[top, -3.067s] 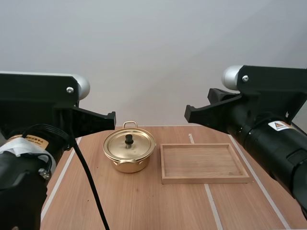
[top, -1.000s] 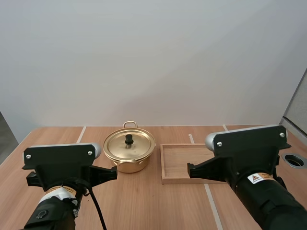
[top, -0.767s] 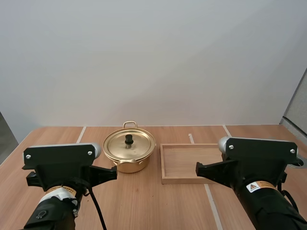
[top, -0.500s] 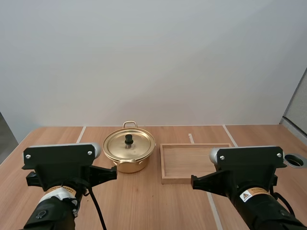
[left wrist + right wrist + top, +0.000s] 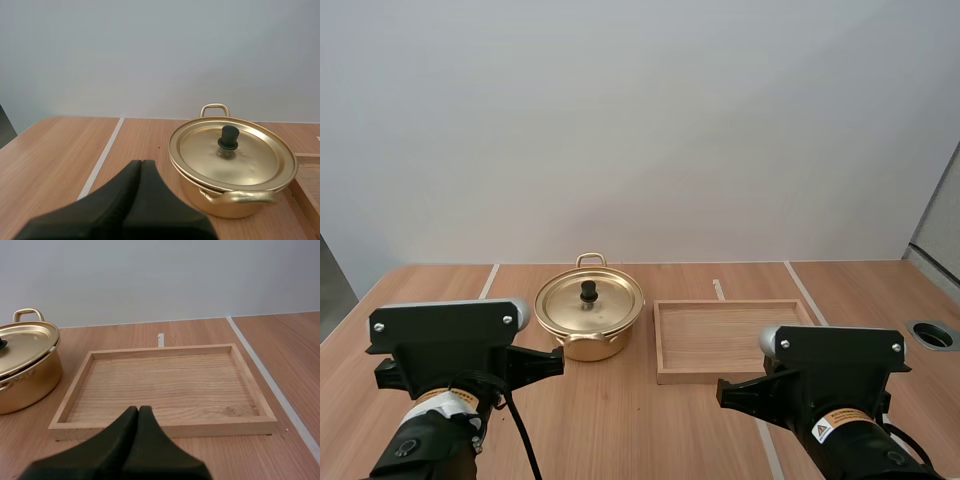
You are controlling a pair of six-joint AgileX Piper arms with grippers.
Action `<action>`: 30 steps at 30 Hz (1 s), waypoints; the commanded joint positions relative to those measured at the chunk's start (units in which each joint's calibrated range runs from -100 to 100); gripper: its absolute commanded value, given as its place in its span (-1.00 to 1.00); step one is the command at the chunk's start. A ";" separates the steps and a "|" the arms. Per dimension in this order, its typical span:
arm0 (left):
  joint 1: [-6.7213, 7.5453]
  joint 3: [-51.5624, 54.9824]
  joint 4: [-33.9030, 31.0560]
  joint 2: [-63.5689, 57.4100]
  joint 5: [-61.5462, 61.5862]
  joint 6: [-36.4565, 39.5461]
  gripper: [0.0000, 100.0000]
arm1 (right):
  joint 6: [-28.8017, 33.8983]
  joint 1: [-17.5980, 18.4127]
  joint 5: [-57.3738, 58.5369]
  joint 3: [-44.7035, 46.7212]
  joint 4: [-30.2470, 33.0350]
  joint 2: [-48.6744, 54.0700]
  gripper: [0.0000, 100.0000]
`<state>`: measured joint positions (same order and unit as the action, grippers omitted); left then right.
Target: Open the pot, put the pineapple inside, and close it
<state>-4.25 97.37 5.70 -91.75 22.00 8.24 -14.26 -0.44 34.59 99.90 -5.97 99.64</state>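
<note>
A pale wooden tabletop point(image 5: 620, 430) carries a shallow rectangular wooden tray point(image 5: 660, 340). Just beside it, on my left, sits a round, shiny gold pot point(image 5: 588, 342), its lid point(image 5: 610, 302) on. My left gripper point(image 5: 141, 162) and right gripper point(image 5: 138, 409) are black wedges, fingers pressed together.

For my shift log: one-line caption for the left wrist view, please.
Shut left tool facing the lidded pot on the wooden table.

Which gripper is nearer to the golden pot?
Left. The left gripper, shut, points at the pot; the right gripper points at the wooden tray, the pot off to its side.
</note>
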 commanded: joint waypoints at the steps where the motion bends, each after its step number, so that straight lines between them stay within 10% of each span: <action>1: -0.11 0.09 -0.26 -0.33 -0.78 0.59 -1.00 | 0.45 0.12 -1.67 0.10 0.13 0.36 -1.00; 30: -0.11 0.09 0.25 -0.33 -0.82 0.59 -1.00 | 0.45 0.12 -1.67 0.10 -0.74 0.36 -1.00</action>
<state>-4.25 97.37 5.70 -91.75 22.00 8.24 -14.01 -0.44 34.23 100.00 -6.72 99.64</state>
